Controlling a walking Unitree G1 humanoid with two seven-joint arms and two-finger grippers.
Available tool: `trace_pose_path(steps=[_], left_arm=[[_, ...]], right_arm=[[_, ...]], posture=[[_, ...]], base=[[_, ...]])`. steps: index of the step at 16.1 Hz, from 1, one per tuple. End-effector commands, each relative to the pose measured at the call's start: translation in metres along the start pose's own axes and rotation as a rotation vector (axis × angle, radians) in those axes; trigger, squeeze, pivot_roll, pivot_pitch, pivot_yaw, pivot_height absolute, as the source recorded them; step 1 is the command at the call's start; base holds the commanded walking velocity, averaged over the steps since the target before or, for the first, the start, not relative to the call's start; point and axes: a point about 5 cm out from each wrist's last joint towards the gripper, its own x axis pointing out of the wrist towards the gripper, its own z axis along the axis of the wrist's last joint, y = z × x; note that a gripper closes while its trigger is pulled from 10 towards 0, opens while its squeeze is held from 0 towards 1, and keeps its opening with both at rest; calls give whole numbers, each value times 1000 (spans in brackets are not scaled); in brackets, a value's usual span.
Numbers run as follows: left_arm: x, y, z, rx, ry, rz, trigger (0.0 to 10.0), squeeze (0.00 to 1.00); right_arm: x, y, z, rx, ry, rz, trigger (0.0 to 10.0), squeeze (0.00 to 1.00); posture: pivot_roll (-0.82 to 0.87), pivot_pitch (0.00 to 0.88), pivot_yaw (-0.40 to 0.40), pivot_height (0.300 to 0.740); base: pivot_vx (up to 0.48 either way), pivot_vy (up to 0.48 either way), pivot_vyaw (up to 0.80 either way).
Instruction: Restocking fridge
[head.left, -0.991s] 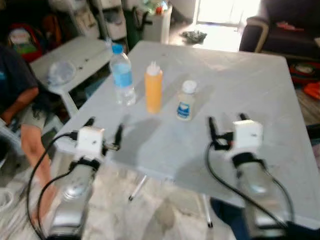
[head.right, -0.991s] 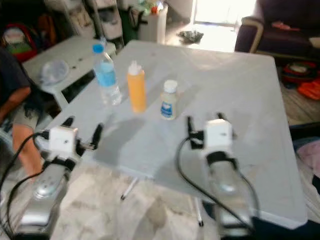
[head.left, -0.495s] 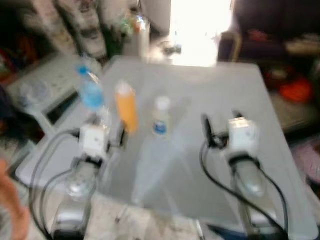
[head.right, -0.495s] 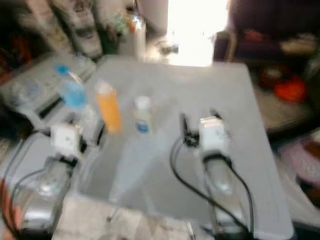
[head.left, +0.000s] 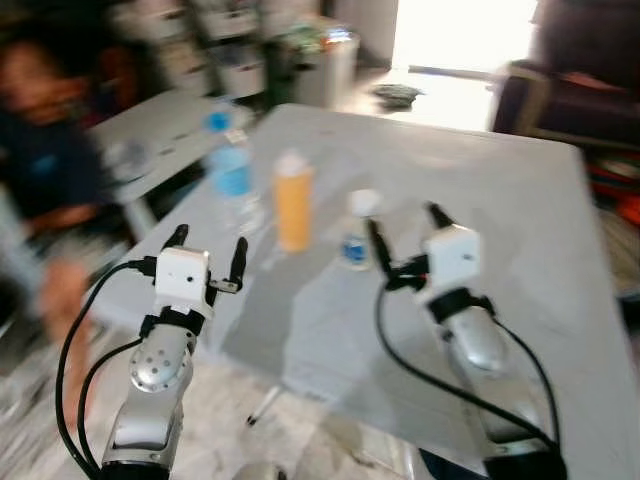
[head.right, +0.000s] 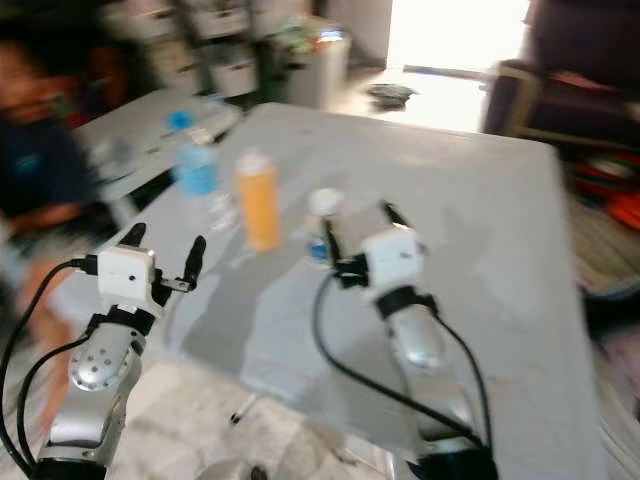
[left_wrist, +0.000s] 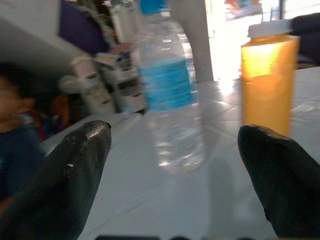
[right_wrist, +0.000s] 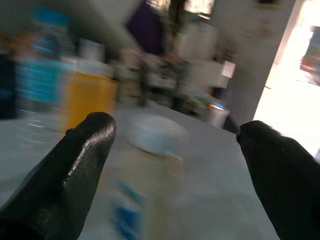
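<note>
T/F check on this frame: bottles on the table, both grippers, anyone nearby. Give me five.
1. Three bottles stand on the white table: true.
2. The orange bottle lies on its side: false, it stands upright between the water bottle and the small white-capped bottle.
3. The left gripper is open: true.
4. The right gripper holds the small bottle: false, it is open and empty.
5. A person is at the robot's left: true.
</note>
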Motion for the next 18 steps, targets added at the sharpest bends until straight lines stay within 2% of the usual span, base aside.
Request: trace_pose_path(steps=[1, 6, 9, 11, 14, 18], left_arm=[[2, -2, 5, 12, -16, -3, 10000, 0], [1, -2, 5, 13, -9, -15, 10000, 0], [2, -2, 6, 15, -9, -17, 10000, 0], [2, -3, 6, 17, -8, -21, 10000, 0], [3, -2, 7, 18, -11, -16, 10000, 0], [3, -2, 8, 20, -10, -16, 10000, 0]], right_arm=[[0, -4, 6, -11, -23, -9, 10000, 0], [6, -20, 7, -27, -18, -49, 10000, 0], [13, -22, 5, -2, -1, -43, 10000, 0], [23, -16, 1, 11, 25, 20, 10000, 0], [29, -7, -3, 21, 38, 83, 10000, 0], [34, -6, -7, 14, 62, 101, 10000, 0]], posture=[[-17, 0, 45, 740], [-14, 0, 50, 740], [-9, 0, 52, 740], [-2, 0, 51, 740], [7, 0, 45, 740], [9, 0, 47, 740]], base=[[0, 0, 419], [0, 0, 0], [0, 0, 0], [0, 0, 0], [0, 0, 0], [0, 0, 0]])
